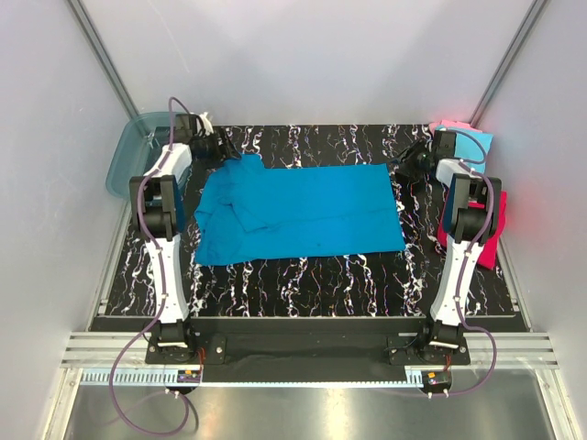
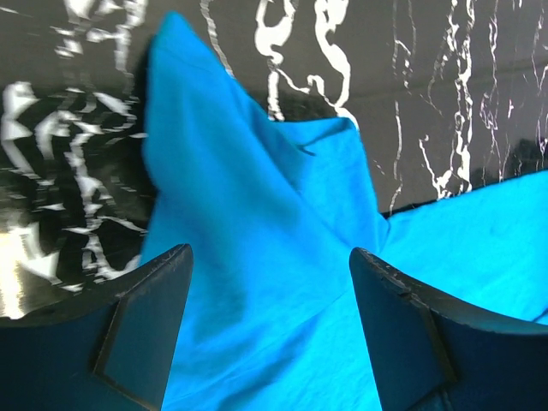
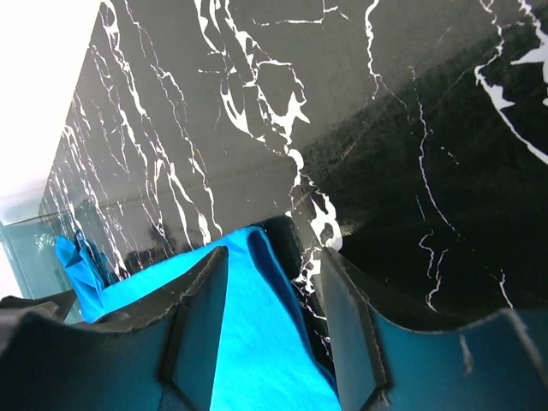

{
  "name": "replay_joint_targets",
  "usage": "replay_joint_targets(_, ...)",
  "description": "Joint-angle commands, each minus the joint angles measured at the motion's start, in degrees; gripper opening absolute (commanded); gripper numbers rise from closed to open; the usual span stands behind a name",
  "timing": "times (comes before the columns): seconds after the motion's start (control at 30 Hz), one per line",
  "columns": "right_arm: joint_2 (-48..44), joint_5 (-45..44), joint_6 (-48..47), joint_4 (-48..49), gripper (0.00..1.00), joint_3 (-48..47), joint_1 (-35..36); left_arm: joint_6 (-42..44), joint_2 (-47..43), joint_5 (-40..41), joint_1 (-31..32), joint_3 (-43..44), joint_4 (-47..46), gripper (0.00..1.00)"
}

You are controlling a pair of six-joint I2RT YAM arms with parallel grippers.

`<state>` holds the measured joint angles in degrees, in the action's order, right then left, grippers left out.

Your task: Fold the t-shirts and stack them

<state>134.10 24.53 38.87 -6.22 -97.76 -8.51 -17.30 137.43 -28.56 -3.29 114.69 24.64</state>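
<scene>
Table (image 1: 303, 284): we saw teal-blue t-shirt (image 1: 312, 211) part-folded, not stacked.
Left gripper (image 2: 270, 253): stood wide over it.
Right gripper (image 3: 274, 253): half-open, empty.

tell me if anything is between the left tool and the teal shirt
Nothing visible does. The left tool hangs right over the far-left sleeve corner of the teal-blue t-shirt, jaws spread wide, with cloth showing directly between them. The plastic tub stands off to its left, out of the way.
</scene>
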Motion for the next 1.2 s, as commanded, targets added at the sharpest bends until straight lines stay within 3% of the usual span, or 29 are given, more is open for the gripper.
replay_joint_targets(0.0,-3.0,1.1,0.0,2.2,0.54,2.0,-0.1,0.9,0.4,-1.3,0.6,1.1,0.1,0.79)
replay_joint_targets(1.17,-4.3,4.0,5.1,8.3,0.54,6.1,-0.1,1.0,7.2,5.2,2.4,14.1,10.1,0.8)
